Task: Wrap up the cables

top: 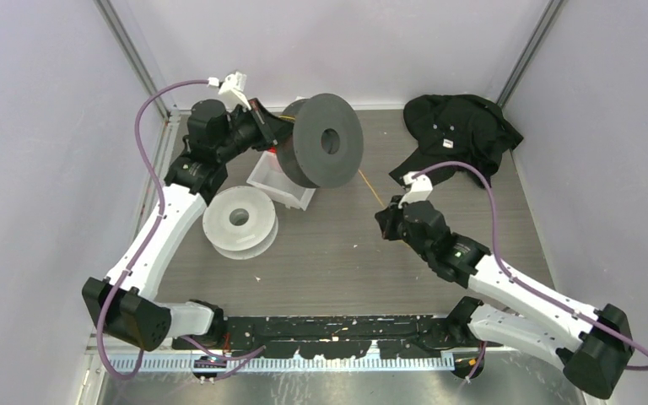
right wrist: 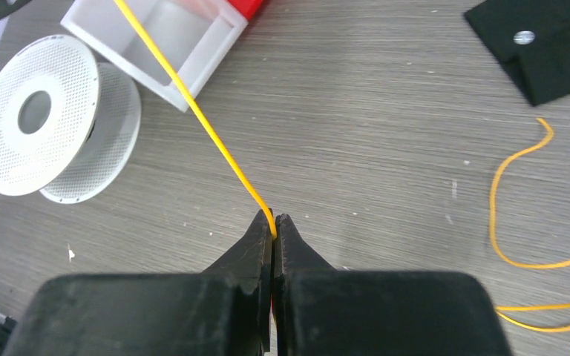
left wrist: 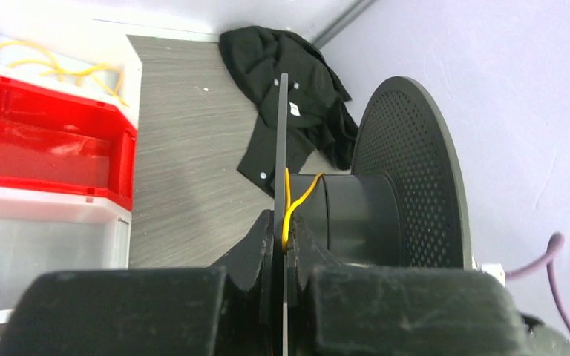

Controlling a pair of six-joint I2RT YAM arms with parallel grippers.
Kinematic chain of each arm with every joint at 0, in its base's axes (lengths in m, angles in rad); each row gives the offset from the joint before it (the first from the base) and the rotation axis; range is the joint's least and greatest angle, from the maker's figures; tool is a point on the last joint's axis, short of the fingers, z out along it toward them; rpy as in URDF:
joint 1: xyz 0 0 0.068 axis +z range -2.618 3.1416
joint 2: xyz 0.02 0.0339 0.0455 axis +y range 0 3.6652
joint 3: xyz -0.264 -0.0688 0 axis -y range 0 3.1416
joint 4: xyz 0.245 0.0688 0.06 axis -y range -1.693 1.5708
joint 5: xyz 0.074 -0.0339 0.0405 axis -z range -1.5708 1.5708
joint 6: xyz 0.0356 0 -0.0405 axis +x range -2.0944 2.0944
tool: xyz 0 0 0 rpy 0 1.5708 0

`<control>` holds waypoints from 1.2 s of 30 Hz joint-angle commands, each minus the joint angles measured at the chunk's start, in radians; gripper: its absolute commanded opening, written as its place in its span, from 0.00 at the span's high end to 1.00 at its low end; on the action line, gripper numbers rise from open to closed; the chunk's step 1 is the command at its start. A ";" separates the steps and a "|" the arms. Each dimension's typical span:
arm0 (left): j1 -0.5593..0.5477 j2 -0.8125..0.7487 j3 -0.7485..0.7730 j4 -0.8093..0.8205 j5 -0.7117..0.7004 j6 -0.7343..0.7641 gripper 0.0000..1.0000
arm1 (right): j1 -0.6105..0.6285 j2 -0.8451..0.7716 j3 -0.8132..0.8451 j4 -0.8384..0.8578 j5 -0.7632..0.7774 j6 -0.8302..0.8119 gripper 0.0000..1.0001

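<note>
A thin yellow cable [right wrist: 193, 104] runs taut from my right gripper [right wrist: 274, 222] up and left over the white bin. The right gripper is shut on it well above the table; in the top view the gripper [top: 386, 222] sits mid-table with the cable [top: 369, 187] leading toward the black spool [top: 329, 139]. My left gripper [left wrist: 283, 222] is shut on the black spool's thin near flange [left wrist: 283, 133], with a bit of yellow cable [left wrist: 291, 211] pinched beside it and leading to the hub [left wrist: 356, 211]. The spool is held upright above the bins. More loose cable [right wrist: 501, 215] lies right of the right gripper.
A white spool [top: 239, 221] lies flat left of centre. A white bin [top: 291, 192] and a red bin [left wrist: 44, 141] stand under the black spool; one holds more yellow cable [left wrist: 52, 67]. A black cloth [top: 456, 135] lies at the back right.
</note>
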 commanded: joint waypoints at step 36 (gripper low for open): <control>-0.266 -0.066 -0.069 0.323 -0.754 0.357 0.99 | 0.078 0.468 0.285 0.959 -0.768 0.490 0.74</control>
